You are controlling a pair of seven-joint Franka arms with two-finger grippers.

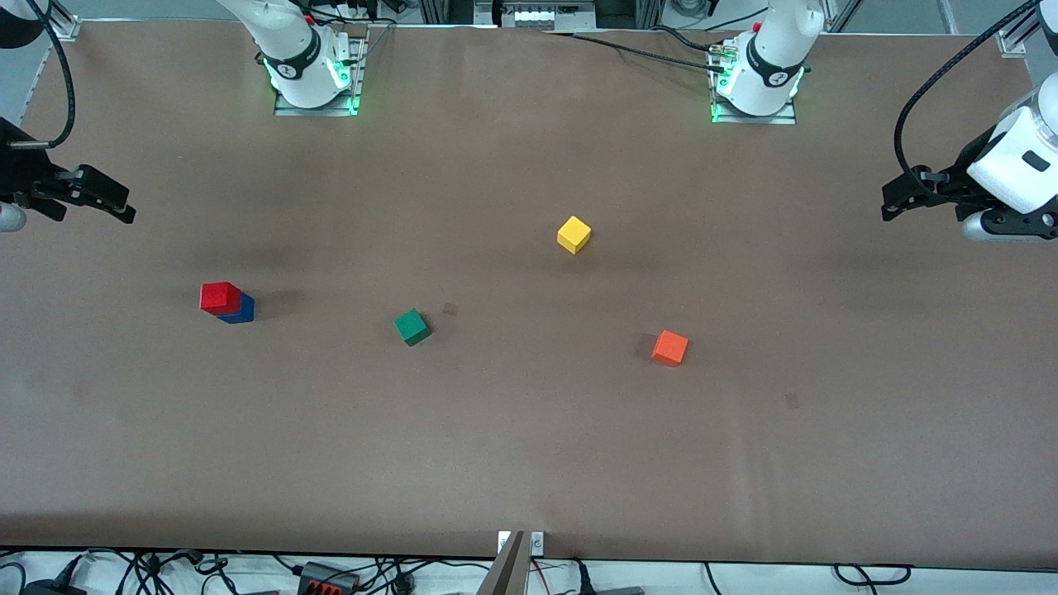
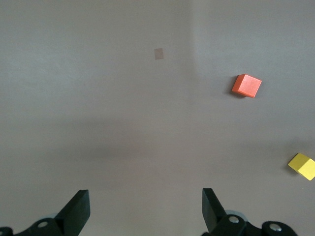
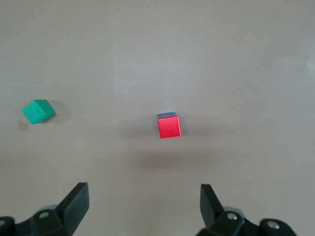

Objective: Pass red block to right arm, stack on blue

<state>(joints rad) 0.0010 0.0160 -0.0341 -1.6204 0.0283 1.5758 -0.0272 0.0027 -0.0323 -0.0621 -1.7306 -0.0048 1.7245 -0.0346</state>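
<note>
The orange cube [image 1: 669, 347] is seen lowest on the bench [image 1: 529, 463]. The red block [image 1: 220, 297] is stacked on the blue [image 1: 241, 311] toward the right arm's end. The left gripper [image 1: 897, 198] and right gripper [image 1: 116, 202] are held wide, empty, over opposite ends.

left pincer [image 1: 891, 202]: open, raised at table's end; right pincer [image 1: 124, 207]: open, raised at its end

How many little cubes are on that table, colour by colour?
red block, sitting on top of the blue: 1
blue: 1
green cube: 1
yellow cube: 1
orange cube: 1
Total: 5
</note>
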